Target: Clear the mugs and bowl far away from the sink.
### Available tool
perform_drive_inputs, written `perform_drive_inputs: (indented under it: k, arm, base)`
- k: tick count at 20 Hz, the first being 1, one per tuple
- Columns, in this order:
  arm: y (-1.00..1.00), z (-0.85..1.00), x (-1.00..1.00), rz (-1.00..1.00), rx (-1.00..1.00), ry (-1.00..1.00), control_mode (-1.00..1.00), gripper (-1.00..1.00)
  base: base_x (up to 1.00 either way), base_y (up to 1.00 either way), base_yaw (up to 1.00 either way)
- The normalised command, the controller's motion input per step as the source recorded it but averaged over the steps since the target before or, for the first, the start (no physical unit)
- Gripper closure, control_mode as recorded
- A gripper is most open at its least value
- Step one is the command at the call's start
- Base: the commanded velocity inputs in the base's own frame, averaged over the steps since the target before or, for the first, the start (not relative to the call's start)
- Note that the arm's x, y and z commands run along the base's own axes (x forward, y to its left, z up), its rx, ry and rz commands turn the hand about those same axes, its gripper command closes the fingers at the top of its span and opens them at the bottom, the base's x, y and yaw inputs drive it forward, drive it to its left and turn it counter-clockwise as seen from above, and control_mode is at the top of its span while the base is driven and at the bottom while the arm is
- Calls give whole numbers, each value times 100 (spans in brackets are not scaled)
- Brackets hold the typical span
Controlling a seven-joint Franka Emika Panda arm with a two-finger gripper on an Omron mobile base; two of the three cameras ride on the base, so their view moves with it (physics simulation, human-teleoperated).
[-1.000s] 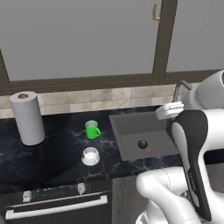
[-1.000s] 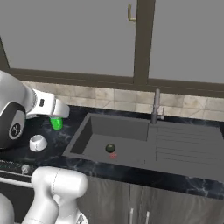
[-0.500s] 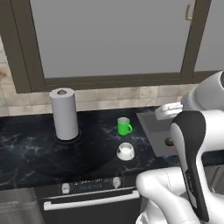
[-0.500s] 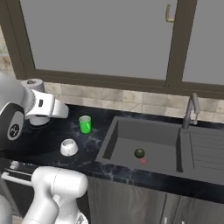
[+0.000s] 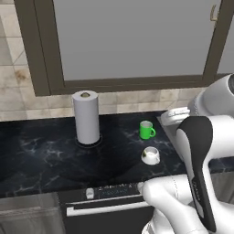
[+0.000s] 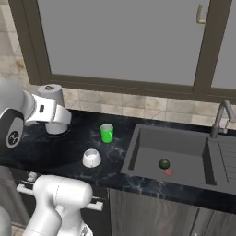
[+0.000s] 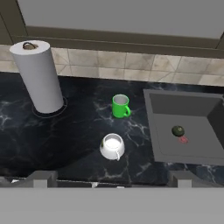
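Note:
A bright green mug (image 5: pixel 146 130) (image 6: pixel 107 133) (image 7: pixel 120 106) stands upright on the black marble counter, just left of the dark sink (image 6: pixel 170 156) (image 7: pixel 188 127). The squat white mug (image 5: pixel 150 156) (image 6: pixel 91 158) (image 7: pixel 112 146) sits nearer the counter's front edge, a little in front of the green mug. My gripper (image 7: pixel 111 179) hangs open and empty, high above the front edge, looking down at both. In the hand view its two fingertips (image 7: pixel 41 178) stand wide apart, with the white mug between and beyond them.
A tall white paper-towel roll (image 5: pixel 86 117) (image 6: pixel 50 97) (image 7: pixel 38 76) stands at the back left of the counter. A dark green ball (image 6: pixel 164 164) (image 7: pixel 177 131) and a small red thing lie in the basin. The faucet (image 6: pixel 220 117) rises behind it. Knobs (image 5: pixel 90 193) line the front below.
The whole picture has shifted: the base has driven left, so sink and both mugs now sit further right in the views. Both mugs and the open gripper have not changed.

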Motion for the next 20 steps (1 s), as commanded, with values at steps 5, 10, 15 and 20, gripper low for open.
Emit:
perform_drive_inputs:
  k: [5,10,15,20]
  arm:
    - [0,0,0,0,0,0,100,-100]
    - [0,0,0,0,0,0,100,-100]
    - [0,0,0,0,0,0,100,-100]
    - [0,0,0,0,0,0,100,-100]
  base:
    - [0,-16,11]
    - [-3,-10,24]
    - [-9,-30,11]
    - [-27,-47,6]
